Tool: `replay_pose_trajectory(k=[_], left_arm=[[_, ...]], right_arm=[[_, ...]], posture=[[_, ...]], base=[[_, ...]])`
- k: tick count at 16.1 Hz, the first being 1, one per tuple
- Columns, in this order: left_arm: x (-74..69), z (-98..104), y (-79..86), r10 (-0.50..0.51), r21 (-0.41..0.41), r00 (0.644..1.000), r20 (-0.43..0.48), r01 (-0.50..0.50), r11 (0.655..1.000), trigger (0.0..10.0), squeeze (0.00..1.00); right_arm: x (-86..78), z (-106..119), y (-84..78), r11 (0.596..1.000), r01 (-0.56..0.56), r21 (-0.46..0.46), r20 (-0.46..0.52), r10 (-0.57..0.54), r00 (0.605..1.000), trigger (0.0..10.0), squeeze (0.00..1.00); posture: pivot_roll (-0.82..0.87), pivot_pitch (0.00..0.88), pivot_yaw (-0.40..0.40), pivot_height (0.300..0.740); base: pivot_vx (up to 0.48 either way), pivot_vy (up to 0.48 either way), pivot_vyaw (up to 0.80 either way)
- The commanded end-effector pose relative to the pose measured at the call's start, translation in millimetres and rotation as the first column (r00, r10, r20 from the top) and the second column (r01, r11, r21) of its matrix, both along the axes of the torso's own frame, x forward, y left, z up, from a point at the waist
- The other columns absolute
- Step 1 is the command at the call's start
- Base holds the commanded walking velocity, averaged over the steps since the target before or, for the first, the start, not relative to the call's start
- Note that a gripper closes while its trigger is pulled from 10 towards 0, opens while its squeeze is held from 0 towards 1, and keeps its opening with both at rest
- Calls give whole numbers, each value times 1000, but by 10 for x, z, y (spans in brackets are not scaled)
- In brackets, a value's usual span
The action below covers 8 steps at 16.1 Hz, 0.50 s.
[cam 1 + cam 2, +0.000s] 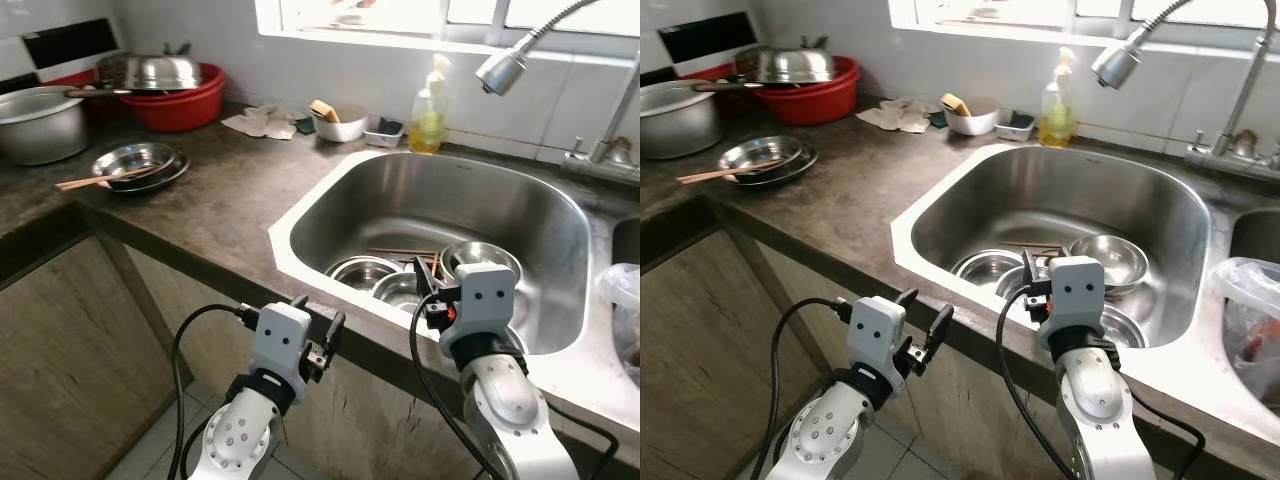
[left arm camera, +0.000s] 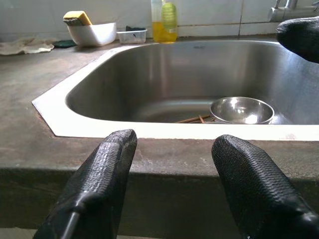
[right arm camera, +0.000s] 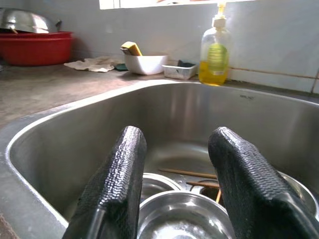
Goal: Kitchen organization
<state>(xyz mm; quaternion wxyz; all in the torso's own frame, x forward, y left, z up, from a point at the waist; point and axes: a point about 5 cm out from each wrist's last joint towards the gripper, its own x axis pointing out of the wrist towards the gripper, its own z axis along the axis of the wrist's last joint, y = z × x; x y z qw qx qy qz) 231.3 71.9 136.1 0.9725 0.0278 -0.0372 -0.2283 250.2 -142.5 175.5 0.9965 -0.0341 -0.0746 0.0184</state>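
So we're parked at the sink [image 1: 300,215] and the step in hand looks like fishing the dirty dishes out of the basin. There's a cluster of steel bowls [image 1: 362,270] at the bottom with chopsticks [image 1: 400,252] lying across them, roughly at 12 o'clock from our right gripper [image 1: 428,285].

To do this well, we'd say drop the right gripper straight down over one bowl's rim, one finger inside and one outside, and pinch the wall rather than the curved bottom, since polished wet steel probably slides. We'd take the nearest bowl first and watch the chopsticks, which could roll or get dragged along.

Pose-wise: the right arm is raised over the front edge of the sink, fingers spread apart and empty, pointed forward across the basin. The left gripper [image 1: 318,330] sits lower at about 8 o'clock from it, level with the countertop [image 1: 210,190] edge, also spread and holding nothing, aimed at the sink's front lip.
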Motion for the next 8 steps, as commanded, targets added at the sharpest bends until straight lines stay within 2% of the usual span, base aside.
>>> replay_pose_trajectory(k=[1,8], left_arm=[[-5,-2,-5,-8,4,1000,0,8,1000,10000,0],[-10,2,-1,-6,4,1000,0,6,1000,10000,0]], right_arm=[[1,27,-14,1000,11,17,3,-11,1000,10000,0],[4,33,11,1000,11,29,2,-11,1000,10000,0]], posture=[[-39,27,20,740],[-39,32,24,740]], base=[[0,454,0],[0,445,0]])
